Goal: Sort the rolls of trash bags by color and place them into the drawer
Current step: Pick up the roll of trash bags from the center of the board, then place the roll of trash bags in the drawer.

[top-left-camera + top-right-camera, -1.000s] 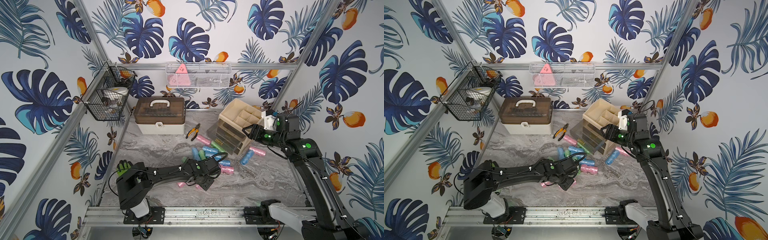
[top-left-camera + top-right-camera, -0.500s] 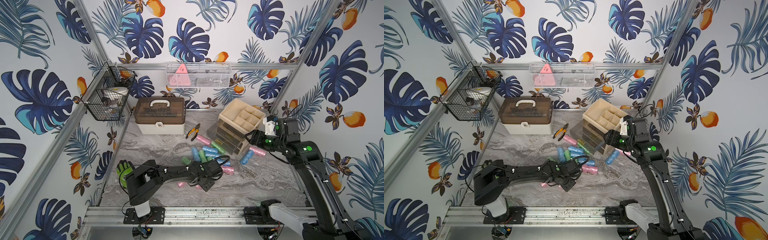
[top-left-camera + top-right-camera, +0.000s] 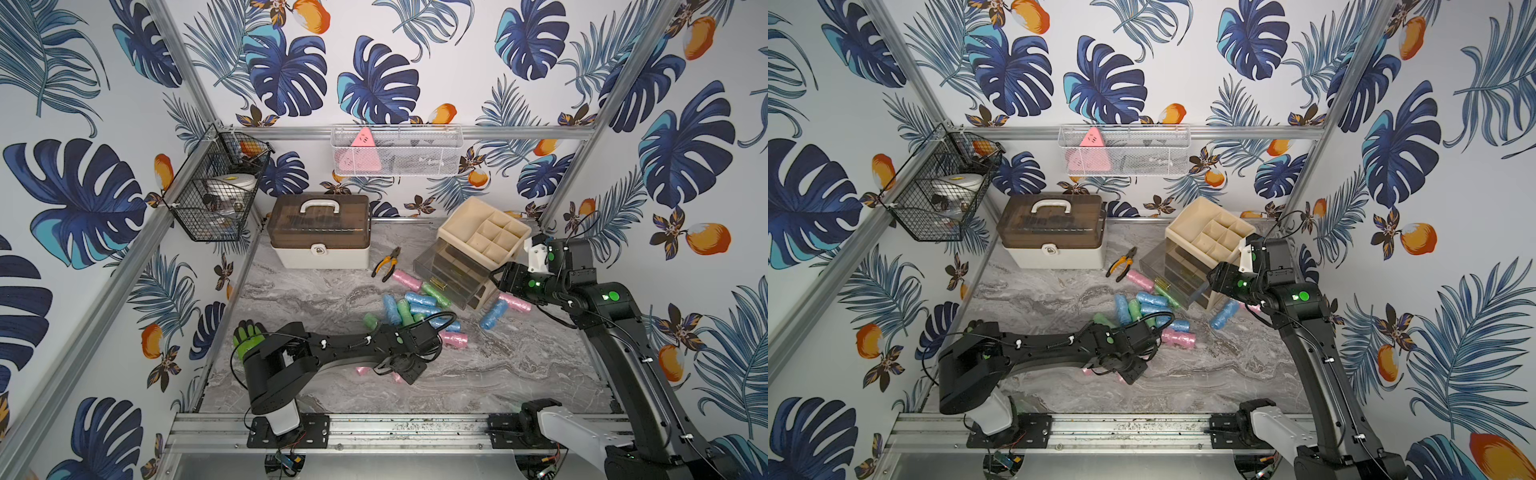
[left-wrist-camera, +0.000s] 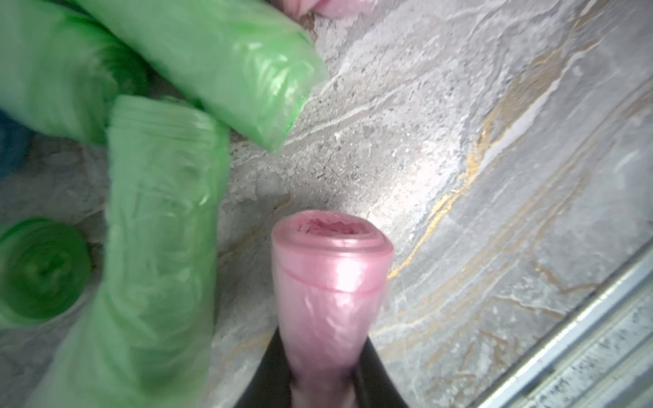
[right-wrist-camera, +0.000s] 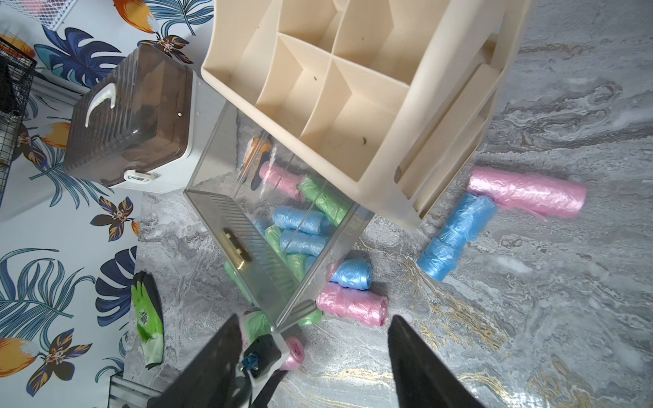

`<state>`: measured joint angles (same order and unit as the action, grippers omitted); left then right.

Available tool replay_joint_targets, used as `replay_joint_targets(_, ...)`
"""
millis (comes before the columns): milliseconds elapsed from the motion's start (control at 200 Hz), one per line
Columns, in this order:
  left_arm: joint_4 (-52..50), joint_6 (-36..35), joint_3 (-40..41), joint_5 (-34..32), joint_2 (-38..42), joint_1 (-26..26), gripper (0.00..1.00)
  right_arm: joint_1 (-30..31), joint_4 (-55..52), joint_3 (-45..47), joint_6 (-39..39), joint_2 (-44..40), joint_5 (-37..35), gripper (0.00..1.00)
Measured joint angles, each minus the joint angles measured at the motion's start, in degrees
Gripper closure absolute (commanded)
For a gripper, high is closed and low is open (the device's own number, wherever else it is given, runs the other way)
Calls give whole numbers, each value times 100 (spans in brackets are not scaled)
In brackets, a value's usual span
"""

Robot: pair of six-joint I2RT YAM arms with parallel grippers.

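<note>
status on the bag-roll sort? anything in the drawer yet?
Done: the clear drawer stands pulled open; no roll seems to be in it, those seen through it lie on the table. In hand: the left gripper is clamped on a pink roll; the right gripper is open and empty by the drawer. Left: all the other rolls, pink, green, blue, unsorted on the table.

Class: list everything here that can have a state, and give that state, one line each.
left gripper: shut on pink roll
right gripper: open, empty
clear drawer: pulled out, seemingly empty
carry case: lid shut, latched
organizer top tray: compartments empty
other rolls: loose on table, unsorted
</note>
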<state>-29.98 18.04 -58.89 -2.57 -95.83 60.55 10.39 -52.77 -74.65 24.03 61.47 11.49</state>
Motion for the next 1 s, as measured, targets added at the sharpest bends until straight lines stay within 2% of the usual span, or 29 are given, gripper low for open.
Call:
replay_joint_targets(305, -330, 48, -275, 424, 898, -28, 80, 0, 83, -11, -4, 66, 2, 34)
replay_joint_targets(545, -601, 48, -1165, 866, 1355, -221, 79, 0, 232, -87, -57, 223, 251, 34)
replay_joint_targets(775, -839, -133, -2463, 1331, 1139, -776, 79, -7, 343, -177, -55, 197, 304, 33)
replay_joint_targets(1001, -955, -343, -3904, 1665, 249, -1305, 78, -26, 435, -223, -57, 201, 122, 34)
